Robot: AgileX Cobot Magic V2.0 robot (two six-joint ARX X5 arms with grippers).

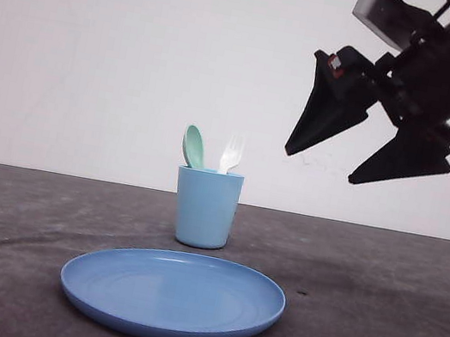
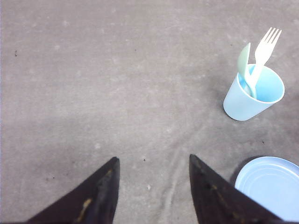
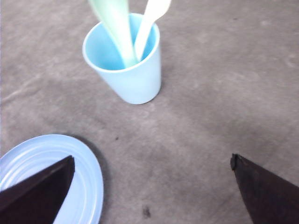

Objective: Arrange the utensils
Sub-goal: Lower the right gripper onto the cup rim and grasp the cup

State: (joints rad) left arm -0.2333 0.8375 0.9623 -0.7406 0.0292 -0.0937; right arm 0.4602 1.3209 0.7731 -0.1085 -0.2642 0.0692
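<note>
Already your spoon [image 1: 193, 145] and fork [image 1: 231, 154] stand in the cup [image 1: 205, 209]; right gripper [image 1: 330, 165] hangs wide and empty, left gripper [image 2: 152, 186] parted, so little seems left.

The cup [image 1: 205, 209] hides the handles of the spoon [image 1: 194, 146] and fork [image 1: 231, 153]. In the right wrist view both utensil heads are cut off and blurred. The plate [image 2: 270, 185] is cropped in both wrist views.

No readable text, labels, brands or numbers anywhere. Cup [image 1: 205, 207], plate [image 1: 172, 295], fork [image 1: 231, 154] and spoon [image 1: 194, 146] are all plain, unmarked plastic.
</note>
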